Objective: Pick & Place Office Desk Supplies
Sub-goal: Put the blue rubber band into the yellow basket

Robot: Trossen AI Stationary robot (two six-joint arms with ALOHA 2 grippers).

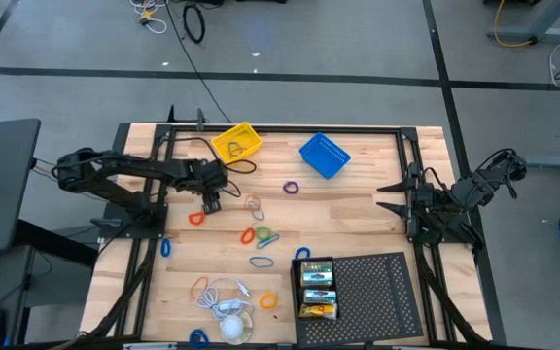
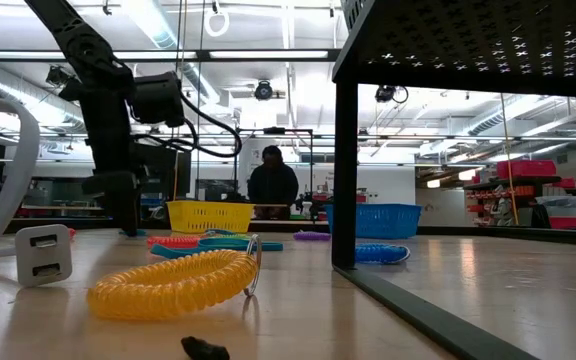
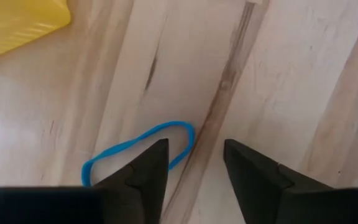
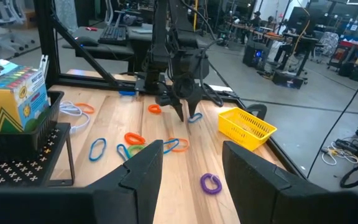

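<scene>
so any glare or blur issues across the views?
Low view: ceiling lights blown out, yellow coil up close soft. Left wrist view: pale glare on the wood, blue band still crisp. High view: evenly lit. Right wrist view: its own fingers blurred, yellow basket sharp.

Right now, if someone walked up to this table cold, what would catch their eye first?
Probably the left gripper, lowered to the wooden table beside the small yellow plastic basket, its fingers open over a thin blue rubber loop. Next, the bright scatter of coloured bands mid-table, and the yellow-and-green crayon boxes lined up on the black perforated tray at the near edge. The right gripper waits at the right side.
</scene>
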